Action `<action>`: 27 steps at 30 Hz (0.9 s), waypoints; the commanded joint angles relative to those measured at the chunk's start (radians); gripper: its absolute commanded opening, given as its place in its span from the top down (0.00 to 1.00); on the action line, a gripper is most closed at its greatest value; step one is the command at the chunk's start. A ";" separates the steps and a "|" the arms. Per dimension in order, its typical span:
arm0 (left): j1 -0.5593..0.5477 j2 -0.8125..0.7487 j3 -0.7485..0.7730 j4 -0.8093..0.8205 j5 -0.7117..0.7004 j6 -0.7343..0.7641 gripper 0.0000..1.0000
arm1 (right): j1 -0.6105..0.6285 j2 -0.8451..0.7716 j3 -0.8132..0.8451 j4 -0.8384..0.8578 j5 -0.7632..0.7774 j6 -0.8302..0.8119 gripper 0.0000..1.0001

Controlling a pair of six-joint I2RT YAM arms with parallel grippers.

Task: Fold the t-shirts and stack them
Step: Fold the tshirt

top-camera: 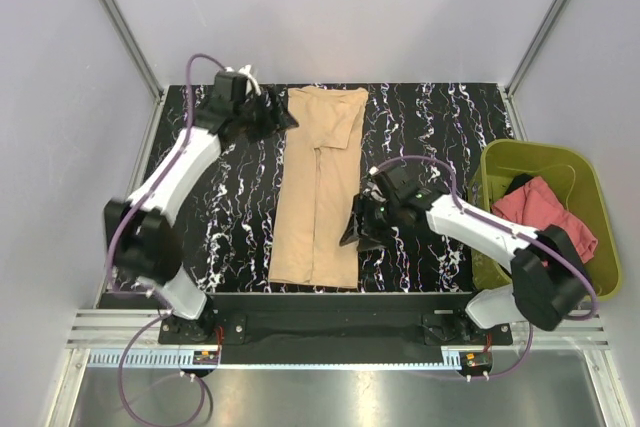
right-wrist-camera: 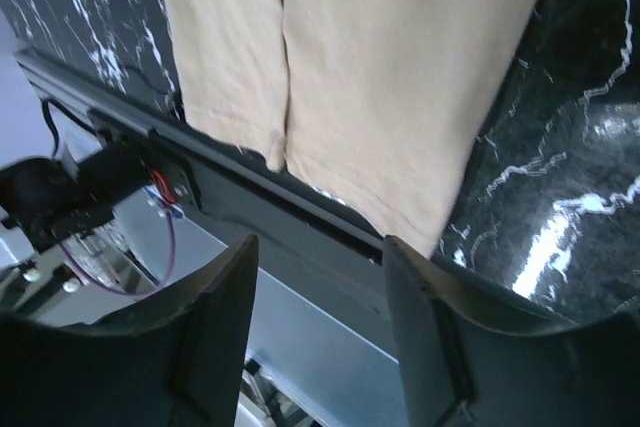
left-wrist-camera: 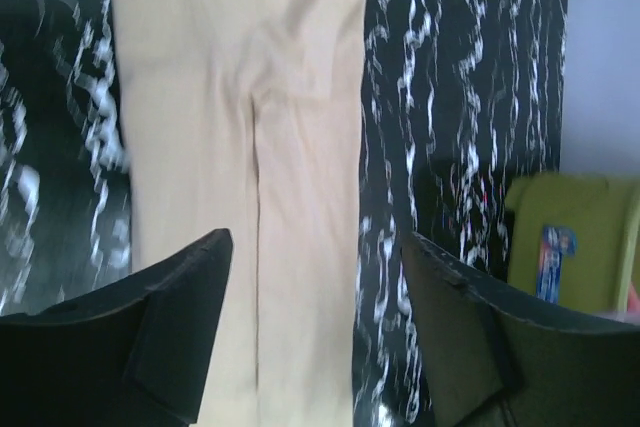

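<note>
Two t-shirts: tan t-shirt (top-camera: 318, 187) on the worktop (top-camera: 430, 117), salmon-red t-shirt (top-camera: 545, 212) in one bin (top-camera: 497, 172) (left fingers (left-wrist-camera: 170, 347), right fingers (right-wrist-camera: 210, 337) both spread, empty).

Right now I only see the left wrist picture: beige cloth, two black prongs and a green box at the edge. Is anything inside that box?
Observer: Yes, a salmon-red t-shirt lies crumpled in the olive-green bin.
Operator: Is there a second arm somewhere?
Observer: Yes. The right gripper hovers open beside the near right corner of the tan t-shirt.
Operator: How far does the beige cloth reach towards the arms?
Observer: Its near hem lies right at the front edge of the table.
</note>
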State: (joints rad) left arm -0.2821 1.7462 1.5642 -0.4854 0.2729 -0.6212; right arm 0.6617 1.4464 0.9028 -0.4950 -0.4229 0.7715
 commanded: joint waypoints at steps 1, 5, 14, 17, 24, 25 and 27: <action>-0.006 -0.169 -0.221 -0.117 -0.035 0.091 0.26 | 0.001 -0.078 -0.077 -0.043 -0.026 -0.021 0.39; -0.019 -0.351 -0.582 -0.140 -0.020 0.049 0.28 | 0.001 -0.145 -0.169 0.004 -0.036 0.003 0.29; -0.075 -0.464 -0.889 -0.136 0.002 -0.080 0.29 | -0.001 -0.176 -0.410 0.225 -0.103 0.121 0.42; -0.078 -0.458 -0.920 -0.131 0.011 -0.094 0.30 | -0.001 -0.158 -0.458 0.311 -0.137 0.152 0.51; -0.081 -0.465 -0.986 -0.110 0.012 -0.089 0.31 | -0.001 -0.115 -0.498 0.401 -0.142 0.175 0.57; -0.081 -0.458 -1.000 -0.092 0.037 -0.087 0.31 | -0.001 -0.107 -0.498 0.418 -0.143 0.179 0.57; -0.081 -0.433 -1.007 -0.084 0.052 -0.091 0.32 | -0.001 -0.086 -0.499 0.438 -0.149 0.183 0.56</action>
State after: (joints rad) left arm -0.3580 1.2858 0.5945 -0.6144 0.2932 -0.7101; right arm 0.6617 1.3354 0.4110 -0.1436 -0.5533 0.9333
